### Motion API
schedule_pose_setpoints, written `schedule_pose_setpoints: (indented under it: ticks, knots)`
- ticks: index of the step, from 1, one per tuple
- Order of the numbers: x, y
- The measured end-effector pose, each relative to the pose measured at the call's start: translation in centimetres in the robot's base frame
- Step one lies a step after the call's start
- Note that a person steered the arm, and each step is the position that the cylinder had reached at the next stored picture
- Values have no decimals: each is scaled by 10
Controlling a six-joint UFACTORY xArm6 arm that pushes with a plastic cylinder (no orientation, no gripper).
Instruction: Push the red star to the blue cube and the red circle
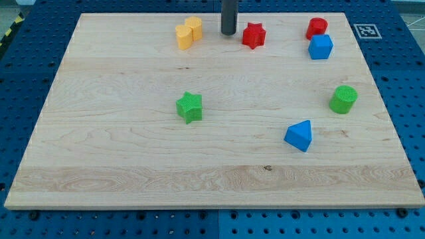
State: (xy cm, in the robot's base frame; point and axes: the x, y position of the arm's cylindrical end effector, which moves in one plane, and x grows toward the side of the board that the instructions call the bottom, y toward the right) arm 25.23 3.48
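Observation:
The red star lies near the view's top, a little right of centre. My tip stands just to its left, close beside it with a small gap. The red circle sits at the top right, and the blue cube lies right below it, touching or nearly touching. The star is well to the left of both.
Two yellow blocks sit together left of my tip. A green star lies mid-board on the left. A green cylinder and a blue triangular block lie on the right. The wooden board ends near the red circle.

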Motion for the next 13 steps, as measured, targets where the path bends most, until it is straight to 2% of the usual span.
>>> schedule_pose_setpoints:
  ticks: [1,3,4,7,8,9,12,13]
  knots:
    - [-2,33]
    - [1,41]
    - [43,34]
    - [55,37]
    - [59,71]
    - [56,91]
    - [6,121]
    - [17,122]
